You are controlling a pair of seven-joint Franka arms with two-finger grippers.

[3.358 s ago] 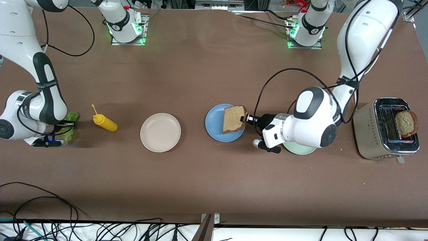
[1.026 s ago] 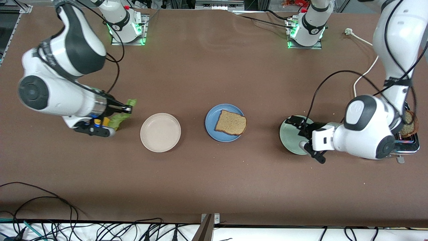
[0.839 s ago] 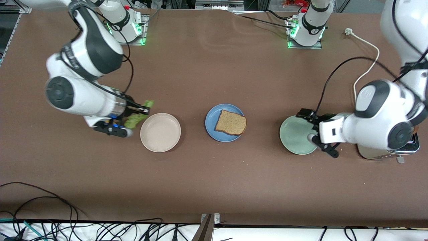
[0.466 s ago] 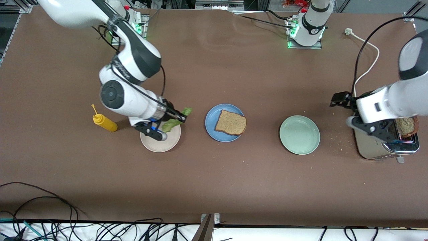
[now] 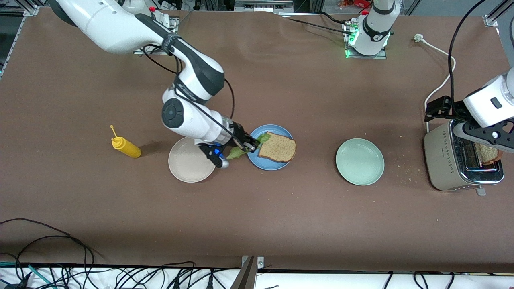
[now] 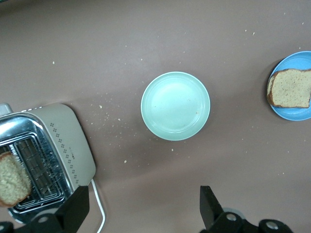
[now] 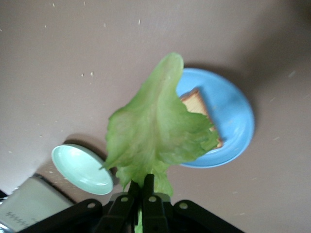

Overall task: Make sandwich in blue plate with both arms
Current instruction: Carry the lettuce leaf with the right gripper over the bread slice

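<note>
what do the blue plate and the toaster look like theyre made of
Blue plate: probably plastic. The color is even and matte, with a smooth raised rim and no glaze shine.

Toaster: the top around the slots looks like polished metal, since it is bright and mirror-like. The beige sides are matte with a small dotted pattern; painted metal or plastic, I cannot tell which.

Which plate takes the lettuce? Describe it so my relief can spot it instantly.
Three round plates sit in a row across the brown table. Take the middle one, the blue plate, between the cream plate and the mint-green plate. Only it holds a bread slice.
</note>
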